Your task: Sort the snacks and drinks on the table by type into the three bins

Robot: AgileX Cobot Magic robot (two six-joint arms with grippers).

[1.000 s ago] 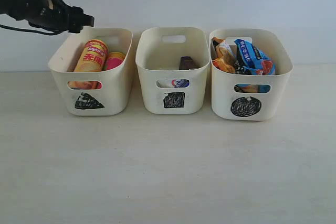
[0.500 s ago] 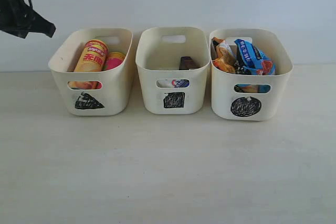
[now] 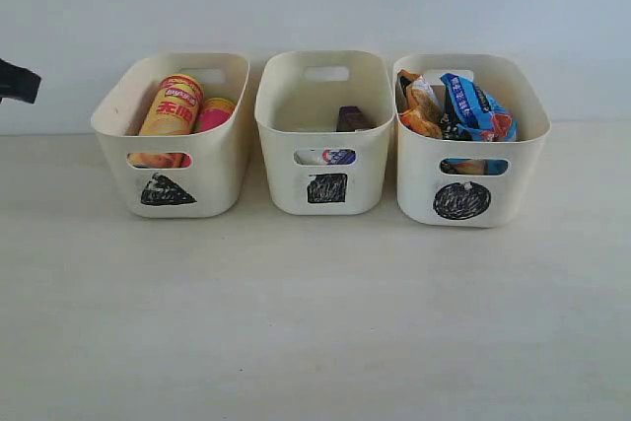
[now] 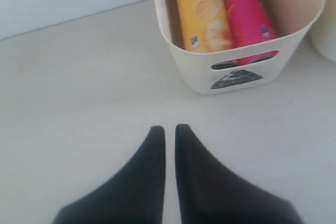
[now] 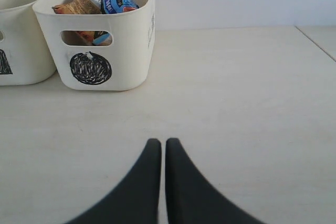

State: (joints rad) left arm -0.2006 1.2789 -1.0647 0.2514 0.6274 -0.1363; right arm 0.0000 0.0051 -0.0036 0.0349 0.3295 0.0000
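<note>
Three cream bins stand in a row at the back of the table. The triangle bin on the left holds a yellow-orange chip can and a pink chip can. In the square bin in the middle are a dark purple carton and a white and blue carton, the latter showing through the handle cutout. The circle bin on the right holds an orange foil bag and a blue foil bag. My left gripper is shut and empty, over the bare table near the triangle bin; only its dark tip shows at the exterior view's left edge. My right gripper is shut and empty, near the circle bin.
A pale wall rises right behind the bins. The table's right edge shows in the right wrist view. The right arm is out of the exterior view.
The left arm has drawn back from above the triangle bin, leftward and up, almost out of the exterior view. The bins and their contents have not moved.
</note>
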